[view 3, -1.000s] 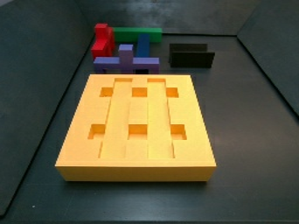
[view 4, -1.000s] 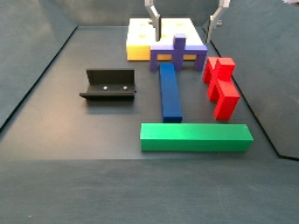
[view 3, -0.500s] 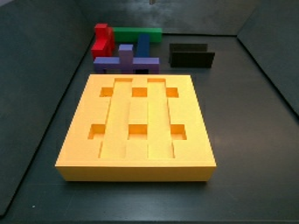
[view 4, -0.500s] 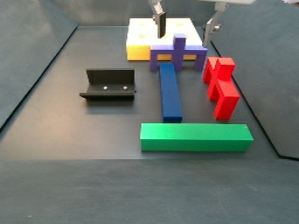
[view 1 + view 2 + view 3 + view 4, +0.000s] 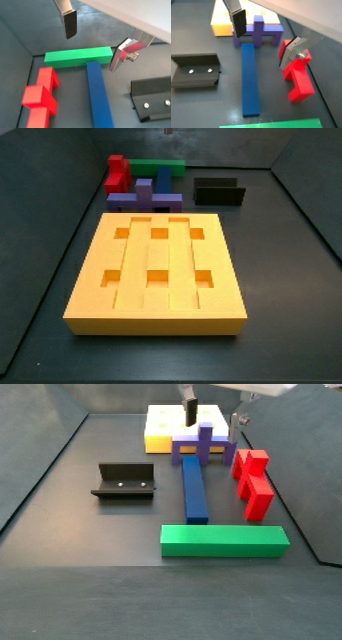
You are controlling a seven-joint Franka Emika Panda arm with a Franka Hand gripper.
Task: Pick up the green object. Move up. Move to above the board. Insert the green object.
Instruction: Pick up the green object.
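The green object (image 5: 223, 540) is a long green bar lying flat on the dark floor, at the end of the blue bar away from the board. It also shows in both wrist views (image 5: 77, 56) (image 5: 278, 124) and behind the other blocks in a side view (image 5: 168, 169). The board (image 5: 158, 268) is a yellow-orange slab with square holes; its edge shows in a side view (image 5: 162, 431) and a wrist view (image 5: 220, 24). My gripper (image 5: 214, 412) is open and empty, high above the blue bar, well short of the green object. Its fingers (image 5: 69, 22) hold nothing.
A blue bar (image 5: 195, 484) runs from the purple block (image 5: 201, 444) toward the green object. A red block (image 5: 251, 479) lies beside the blue bar. The black fixture (image 5: 124, 481) stands on the other side. Grey walls enclose the floor.
My gripper has turned in place. The blocks have not moved.
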